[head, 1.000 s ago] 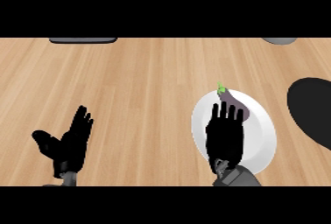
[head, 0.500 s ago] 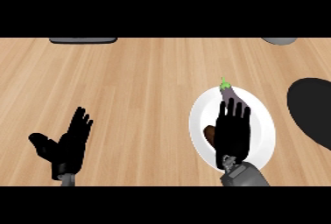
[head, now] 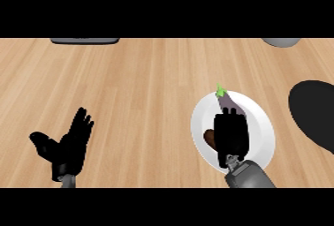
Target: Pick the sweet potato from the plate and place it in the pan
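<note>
The sweet potato [head: 209, 137] lay on the white plate [head: 261, 132], only its brown left edge showing from under your right hand [head: 231, 134]. That hand sat over it, probably lined up for the pick, but you couldn't tell whether it was spread or clasping. An eggplant [head: 228, 103] shared the plate, the black pan [head: 316, 114] waited just to the right, and your left hand [head: 68, 148] rested spread at lower left.

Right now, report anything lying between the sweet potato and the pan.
Nothing visible blocks that path: only the plate's rim and bare counter lie between the sweet potato and the pan. The eggplant sits farther back on the plate, off the line.
</note>
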Controlling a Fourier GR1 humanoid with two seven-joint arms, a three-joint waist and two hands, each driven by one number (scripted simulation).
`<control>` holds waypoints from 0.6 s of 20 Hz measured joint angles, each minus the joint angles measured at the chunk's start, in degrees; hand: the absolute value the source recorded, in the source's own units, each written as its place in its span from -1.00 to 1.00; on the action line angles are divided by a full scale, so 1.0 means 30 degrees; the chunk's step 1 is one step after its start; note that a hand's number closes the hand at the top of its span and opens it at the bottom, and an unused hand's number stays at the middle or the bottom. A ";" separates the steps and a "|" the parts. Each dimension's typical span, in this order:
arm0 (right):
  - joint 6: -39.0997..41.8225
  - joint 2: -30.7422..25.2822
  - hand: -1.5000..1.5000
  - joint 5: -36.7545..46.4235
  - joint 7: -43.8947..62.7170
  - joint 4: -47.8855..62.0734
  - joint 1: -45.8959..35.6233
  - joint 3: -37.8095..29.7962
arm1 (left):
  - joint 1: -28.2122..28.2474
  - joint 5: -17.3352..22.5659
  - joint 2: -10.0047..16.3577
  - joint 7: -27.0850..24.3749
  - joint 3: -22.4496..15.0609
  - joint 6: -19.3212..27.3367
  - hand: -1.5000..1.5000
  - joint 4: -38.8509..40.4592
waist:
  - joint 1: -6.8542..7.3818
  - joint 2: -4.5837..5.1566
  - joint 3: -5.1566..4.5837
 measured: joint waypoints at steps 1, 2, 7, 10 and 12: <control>-0.0114 0.0050 1.00 0.0132 -0.0005 -0.0015 0.0064 0.0083 | -0.0012 0.0018 -0.0029 -0.0158 0.0089 -0.0153 0.00 0.0156 | -0.0005 -0.0014 -0.0003; -0.0348 0.0111 1.00 -0.0001 -0.0152 -0.0227 0.0310 0.0086 | 0.0007 -0.0059 -0.0150 -0.0269 0.0073 -0.0105 0.00 0.0177 | -0.0015 -0.0034 -0.0008; -0.1089 0.0955 1.00 -0.2787 -0.1467 -0.1487 0.1762 -0.1225 | 0.0289 0.0185 0.0067 -0.0185 0.0388 -0.0390 0.00 -0.0080 | -0.0104 -0.0041 -0.0031; -0.1215 0.1174 1.00 -0.4406 -0.2330 -0.1989 0.2463 -0.2215 | 0.0445 0.0128 0.0041 -0.0194 0.0324 -0.0438 0.00 -0.0285 | -0.0149 -0.0021 -0.0068; -0.1220 0.1288 1.00 -0.4876 -0.2446 -0.2258 0.2856 -0.2447 | 0.0461 0.0058 -0.0001 -0.0372 0.0380 -0.0511 0.00 -0.0126 | -0.0176 -0.0018 -0.0067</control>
